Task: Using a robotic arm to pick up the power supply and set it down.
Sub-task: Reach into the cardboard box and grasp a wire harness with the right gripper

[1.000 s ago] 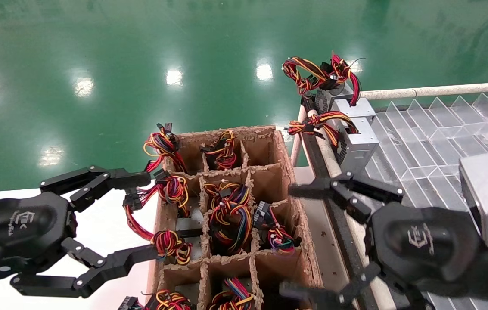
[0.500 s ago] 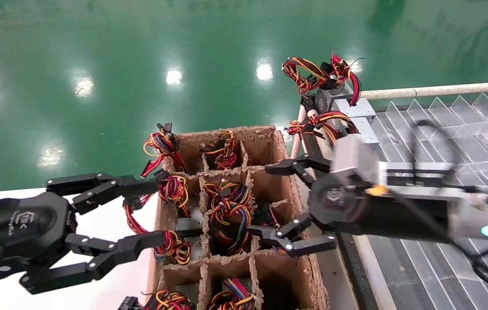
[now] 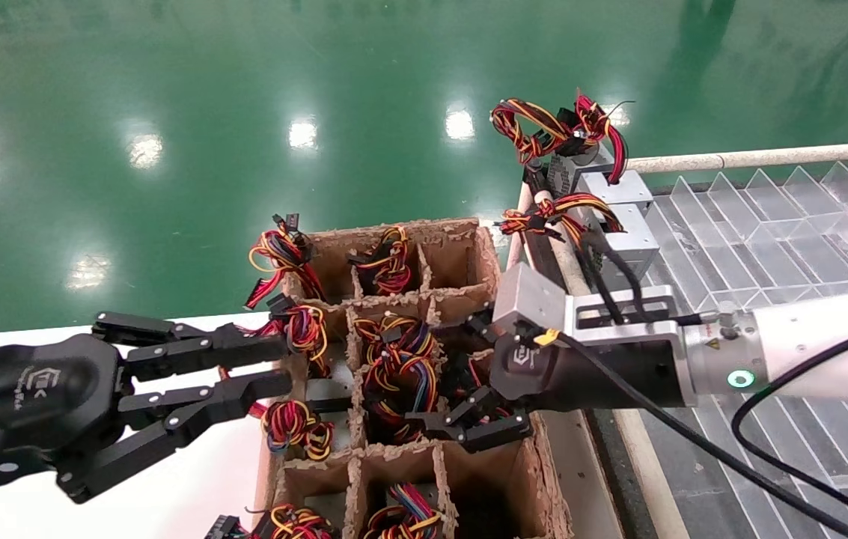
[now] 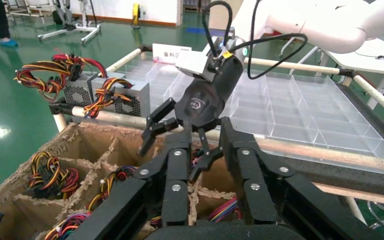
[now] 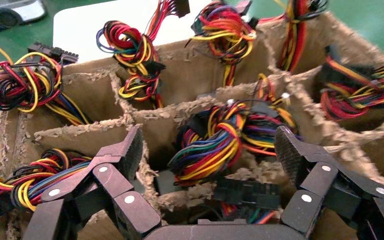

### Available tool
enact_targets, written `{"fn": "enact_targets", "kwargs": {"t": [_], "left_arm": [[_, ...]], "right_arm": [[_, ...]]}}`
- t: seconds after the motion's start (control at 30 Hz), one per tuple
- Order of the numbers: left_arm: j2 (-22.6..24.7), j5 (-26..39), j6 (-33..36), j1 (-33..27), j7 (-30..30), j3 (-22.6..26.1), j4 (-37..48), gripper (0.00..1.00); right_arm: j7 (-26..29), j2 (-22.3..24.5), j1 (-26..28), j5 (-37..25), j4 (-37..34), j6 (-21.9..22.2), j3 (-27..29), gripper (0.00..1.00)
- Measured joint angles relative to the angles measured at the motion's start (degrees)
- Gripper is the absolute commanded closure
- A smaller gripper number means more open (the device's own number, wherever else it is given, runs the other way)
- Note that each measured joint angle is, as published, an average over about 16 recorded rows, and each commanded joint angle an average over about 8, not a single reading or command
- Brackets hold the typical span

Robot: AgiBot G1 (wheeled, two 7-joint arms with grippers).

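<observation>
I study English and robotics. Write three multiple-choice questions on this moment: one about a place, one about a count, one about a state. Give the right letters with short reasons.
1. Where is the right claw?
A. above the cardboard box
B. above the green floor
C. on the white table

2. How many power supplies stand on the clear tray?
A. one
B. two
C. four

3. What is the right claw's state?
A. shut on a power supply
B. shut and empty
C. open

Answers:
1 A: it reaches over the box's compartments, and the left claw is beside the box.
2 B: two grey boxes stand at the tray's far corner.
3 C: its fingers are spread either side of a wire bundle.
</observation>
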Motion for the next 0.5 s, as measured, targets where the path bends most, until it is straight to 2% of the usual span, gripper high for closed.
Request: {"fn": "enact_targets", "kwargs": {"t": [0.5], "left_arm": [[0.0,0.0,0.0,0.0,0.0,0.0,0.0,1.00]], "right_arm": [[-0.3,-1.6,0.6,-2.1,-1.3,-1.0,-1.8,1.00]]}}
